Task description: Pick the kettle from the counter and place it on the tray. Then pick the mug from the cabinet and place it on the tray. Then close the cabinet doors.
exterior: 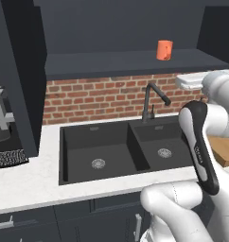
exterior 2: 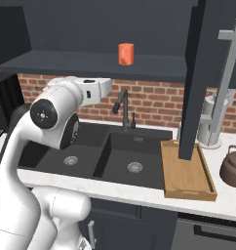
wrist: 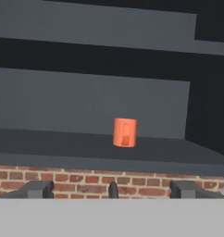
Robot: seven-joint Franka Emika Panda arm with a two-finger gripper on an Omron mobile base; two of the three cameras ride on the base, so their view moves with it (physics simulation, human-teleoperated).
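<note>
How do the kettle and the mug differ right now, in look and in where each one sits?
The kettle is squat, rounded and dark brown with an arched top handle; the mug is a small orange-red cylinder. The kettle is clearly the bigger. The kettle stands on the white counter just right of the tray; the mug stands up on the cabinet shelf above the sink. Both are upright, and neither is on the tray yet.

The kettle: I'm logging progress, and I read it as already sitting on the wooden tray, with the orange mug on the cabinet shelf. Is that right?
Not quite. In the right base view the kettle stands on the white counter just right of the tray, not on it. The orange mug is indeed on the cabinet shelf.
</note>
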